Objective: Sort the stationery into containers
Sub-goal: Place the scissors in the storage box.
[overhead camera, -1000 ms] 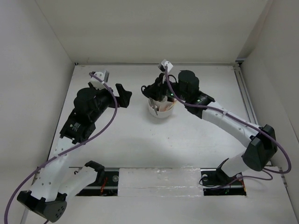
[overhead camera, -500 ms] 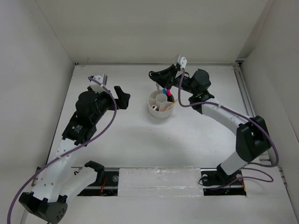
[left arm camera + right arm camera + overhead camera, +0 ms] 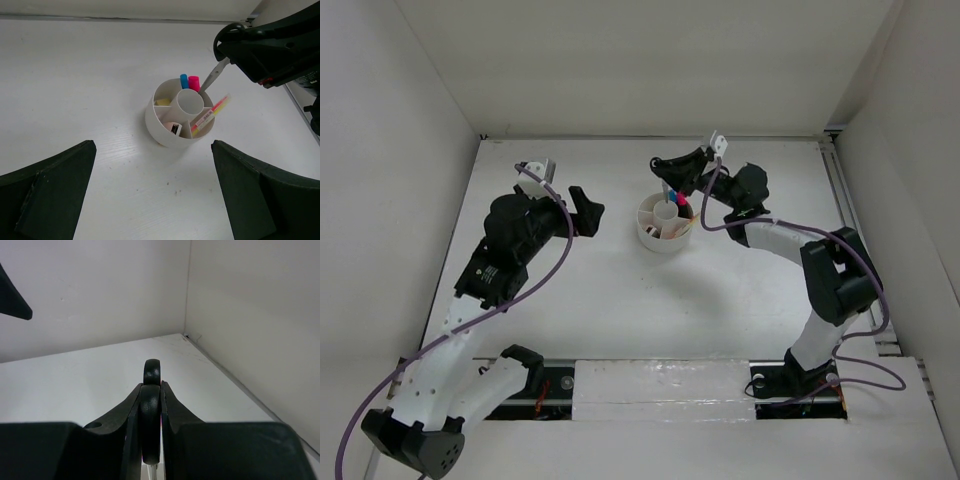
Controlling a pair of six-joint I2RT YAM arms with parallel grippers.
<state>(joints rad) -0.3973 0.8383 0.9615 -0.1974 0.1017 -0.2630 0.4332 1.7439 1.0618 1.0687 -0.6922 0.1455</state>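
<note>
The round white organiser [image 3: 652,236] stands mid-table. In the left wrist view its wall [image 3: 156,125] rings compartments holding blue-capped [image 3: 184,80] and pink-capped [image 3: 194,82] highlighters, yellow and red pens [image 3: 212,110] and a small eraser [image 3: 173,128]. My right gripper [image 3: 672,165] hangs over the organiser's far rim, shut on the black-handled scissors [image 3: 152,371]. Their blade [image 3: 215,75] slants down to the rim beside the pink cap. My left gripper [image 3: 586,211] is open and empty, a little left of the organiser; in its own view the gripper [image 3: 152,160] faces it.
White walls close the table on the left, back and right, with a metal rail [image 3: 842,200] along the right edge. The arm bases and a taped strip [image 3: 660,385] lie at the near edge.
My right gripper has moved off the top of the organiser and swung back and right over its far rim, still holding the scissors. The left gripper has barely shifted.
</note>
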